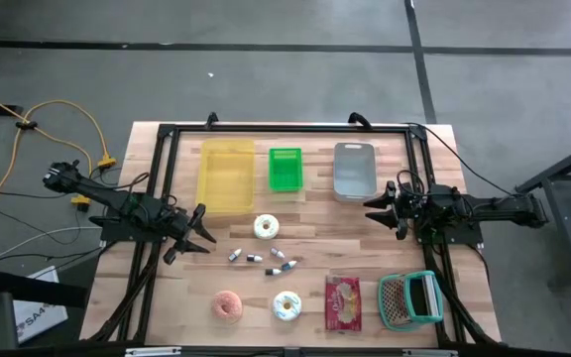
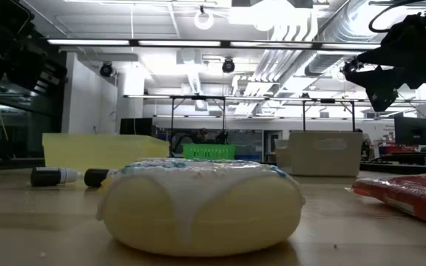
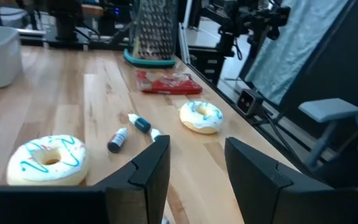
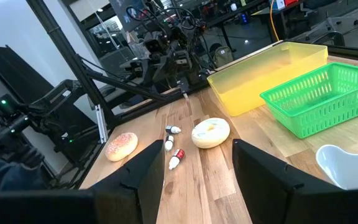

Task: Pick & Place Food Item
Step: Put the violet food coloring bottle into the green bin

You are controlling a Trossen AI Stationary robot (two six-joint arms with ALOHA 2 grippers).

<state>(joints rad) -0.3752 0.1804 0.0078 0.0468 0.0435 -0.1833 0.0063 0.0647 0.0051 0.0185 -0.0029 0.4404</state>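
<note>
Wooden planks make up the bench (image 1: 167, 297), ringed by a black frame. Take the green basket (image 1: 285, 169) as the landmark: it sits at the far edge in the middle, with a yellow bin (image 1: 226, 175) just beside it on the left-arm side and a grey tub (image 1: 355, 170) near it on the right-arm side.

Just in front of the green basket lies a white-iced doughnut (image 1: 266, 227) with blue-green drizzle. Nearer the front edge from there is a scatter of small icing tubes (image 1: 262, 258), lying on their sides. Farther forward again, well apart from the basket, sit a pink sugared doughnut (image 1: 228, 304) and a second white-iced doughnut (image 1: 286, 306); this second one fills the low view, its icing running down the side. Beside it, toward the right arm's side, lies a red snack packet (image 1: 343, 301), and beyond that a teal-framed grater (image 1: 410, 299) at the front corner.

The left gripper (image 1: 206, 230) hangs over the bench, in front of the yellow bin and well to the left-arm side of the basket, its fingers (image 3: 148, 171) spread apart and holding nothing. The right gripper (image 1: 375, 210) hovers just in front of the grey tub, on the other side of the basket, its fingers (image 4: 263, 171) likewise spread and empty. Both grippers point inward toward the doughnut in front of the basket, and neither touches any item.
</note>
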